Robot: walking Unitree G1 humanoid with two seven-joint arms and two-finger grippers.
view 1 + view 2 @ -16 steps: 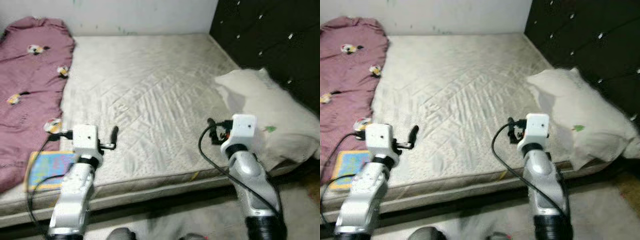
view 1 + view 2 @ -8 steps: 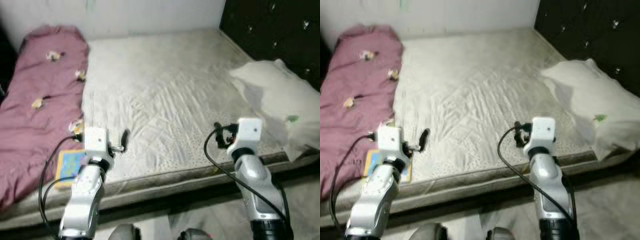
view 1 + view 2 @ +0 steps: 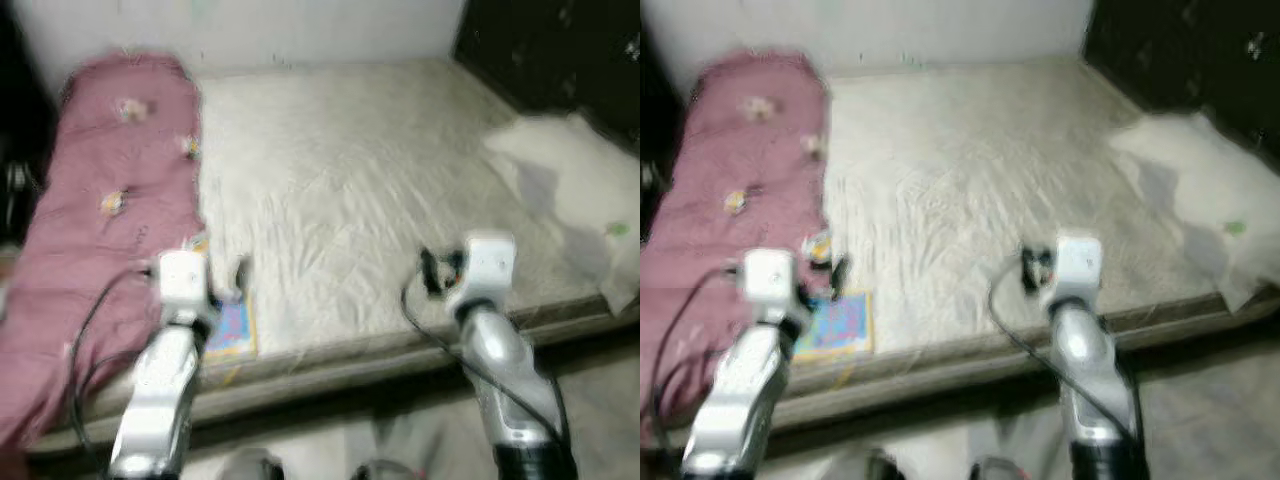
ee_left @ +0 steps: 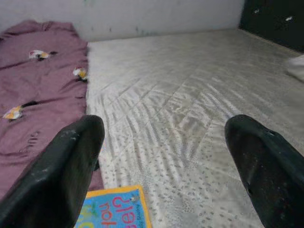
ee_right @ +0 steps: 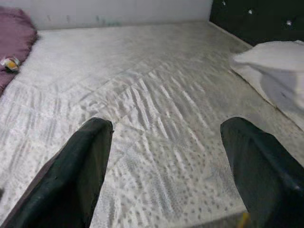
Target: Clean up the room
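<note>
Reaching for the book [image 3: 228, 330] at lower left of the bed [image 3: 350, 180] looks next; left gripper [image 4: 166, 156] with jaws wide should descend squarely. Right gripper [image 5: 166, 161] hovers, wide too.

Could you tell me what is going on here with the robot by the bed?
The robot stands at the side of a bare mattress with both arms raised over its near edge. The left gripper and the right gripper are both open and hold nothing. A pink blanket lies along the bed's left side, a colourful book sits near the edge by the left gripper, and a white pillow rests on the right. The head views are blurred.
</note>
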